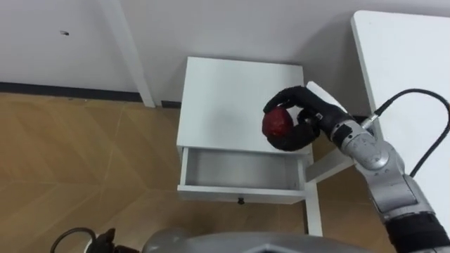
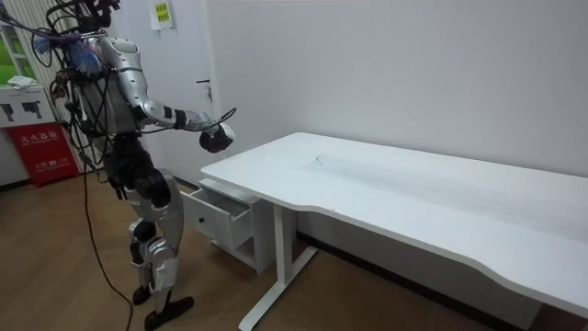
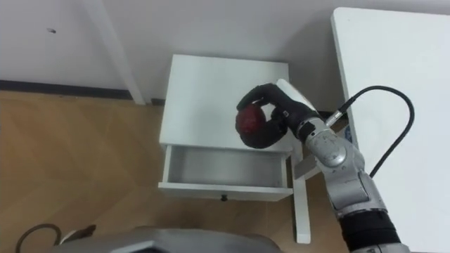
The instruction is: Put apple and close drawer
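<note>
Gripping round dark-red apple (image 1: 276, 123): robot hand (image 1: 314, 112).

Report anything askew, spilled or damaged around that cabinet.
Nothing stands out. The drawer is open and sits square in the white cabinet. The right hand holds the red apple above the cabinet. No spill or damage shows.

A white cabinet (image 1: 225, 98) stands on the wooden floor (image 1: 84, 161) beside a white desk (image 1: 408, 56), its drawer (image 1: 239, 191) open.

A large white desk (image 2: 413, 184) stood beside the pale wall (image 2: 367, 55), on a wooden floor (image 1: 70, 154). A red box (image 2: 41, 147) sat at the room view's left edge.
</note>
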Robot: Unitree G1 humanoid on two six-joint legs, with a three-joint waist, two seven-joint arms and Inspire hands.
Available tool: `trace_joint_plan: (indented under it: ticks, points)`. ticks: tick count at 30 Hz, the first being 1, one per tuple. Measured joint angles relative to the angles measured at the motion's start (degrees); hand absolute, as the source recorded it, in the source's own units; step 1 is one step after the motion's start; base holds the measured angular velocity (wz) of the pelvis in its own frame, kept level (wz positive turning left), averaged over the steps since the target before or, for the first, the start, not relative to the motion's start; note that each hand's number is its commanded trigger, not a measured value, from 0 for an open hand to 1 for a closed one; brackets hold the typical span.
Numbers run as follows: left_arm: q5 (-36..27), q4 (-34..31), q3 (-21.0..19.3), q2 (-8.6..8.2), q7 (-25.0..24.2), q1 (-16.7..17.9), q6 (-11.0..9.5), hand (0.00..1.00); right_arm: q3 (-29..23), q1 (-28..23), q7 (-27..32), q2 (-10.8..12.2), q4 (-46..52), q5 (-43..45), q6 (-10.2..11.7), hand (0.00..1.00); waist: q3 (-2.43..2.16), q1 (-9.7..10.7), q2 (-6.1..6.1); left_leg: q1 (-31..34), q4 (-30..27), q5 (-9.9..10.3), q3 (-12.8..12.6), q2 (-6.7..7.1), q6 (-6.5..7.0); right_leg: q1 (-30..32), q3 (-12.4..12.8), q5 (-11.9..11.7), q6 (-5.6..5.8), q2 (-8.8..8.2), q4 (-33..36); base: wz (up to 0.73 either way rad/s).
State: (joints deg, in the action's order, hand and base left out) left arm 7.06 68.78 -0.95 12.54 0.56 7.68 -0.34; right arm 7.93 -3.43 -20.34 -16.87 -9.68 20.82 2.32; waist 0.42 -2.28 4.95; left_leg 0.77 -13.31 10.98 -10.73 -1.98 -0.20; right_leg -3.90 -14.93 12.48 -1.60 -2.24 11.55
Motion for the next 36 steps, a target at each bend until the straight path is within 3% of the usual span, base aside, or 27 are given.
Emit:
trace_joint_plan:
  ticks: [4,5,6,7,11,16,22,27,36]
  points:
    - [0.0,0.0,0.0,-0.04,0.0,-0.1,0.0,0.0,0.0,-0.1,-0.9,0.5,0.0,0.0,-0.9,1.0,0.06,0.0,-0.2,0.1,-0.1,0.0,0.0,-0.02,0.0,0.0,0.0,0.0,0.0,0.0,0.0,0.0]
    - [0.0,0.0,0.0,-0.05,0.0,-0.2,0.0,0.0,0.0,-0.1,-1.4,0.8,0.0,0.0,-1.1,0.88,0.05,0.0,-0.31,0.1,-0.1,0.0,0.0,-0.04,0.0,0.0,0.0,0.0,0.0,0.0,0.0,0.0]
    - [0.0,0.0,0.0,-0.13,0.0,-0.3,0.0,0.0,0.0,-0.1,-1.9,1.0,0.0,0.0,-1.2,0.51,0.01,0.1,-0.46,0.1,-0.1,0.0,0.0,-0.04,0.0,0.1,0.0,0.0,0.0,0.0,0.0,0.0]
    - [-0.1,0.0,0.0,-0.18,0.0,-0.4,0.0,0.0,0.1,-0.1,-2.0,1.0,0.0,0.0,-1.2,0.0,-0.03,0.0,-0.56,0.1,-0.1,0.0,-0.1,-0.04,0.0,0.1,0.0,0.0,0.0,-0.01,0.0,0.0]
    - [-0.1,-0.1,0.0,-0.38,0.0,-0.4,0.0,0.0,0.7,-0.1,-2.2,0.9,0.0,0.0,-1.2,0.0,-0.44,0.0,-1.23,0.0,-0.1,0.0,-0.3,-0.07,0.0,0.0,0.4,0.0,-0.01,-0.02,0.2,0.0]
    - [-0.1,-0.1,0.0,-0.39,0.1,-0.4,-0.1,0.0,2.2,-0.2,-2.3,1.0,0.0,0.0,-1.2,0.0,-0.46,0.0,-1.27,-0.3,-0.1,0.0,-0.5,-0.12,0.01,-0.1,0.6,-0.1,-0.03,0.0,0.2,0.0]
    - [-0.1,-0.2,0.1,-0.38,0.5,-0.4,-0.1,0.0,2.2,-0.2,-2.3,1.0,0.0,0.0,-1.2,0.0,-0.35,0.0,-1.18,-0.3,-0.1,0.0,-0.6,-0.11,0.01,-0.2,0.5,-0.1,0.02,-0.01,0.2,0.0]
    - [-0.2,-0.3,0.2,-0.43,1.7,-0.4,-0.5,0.0,2.2,-0.5,-1.8,1.0,-0.9,0.0,-1.2,0.0,0.03,0.1,-1.1,-0.3,0.1,0.0,-0.6,-0.11,0.01,-0.2,0.5,-0.1,0.02,0.0,0.1,0.0]
    - [-0.1,-0.3,0.0,-0.44,2.7,-0.5,-0.5,0.0,2.1,-2.4,-1.4,1.0,-0.9,0.8,-1.2,0.0,0.1,0.1,-1.24,-0.5,0.2,0.0,-0.6,-0.07,0.04,-0.2,0.7,-0.1,0.02,0.02,0.0,0.0]
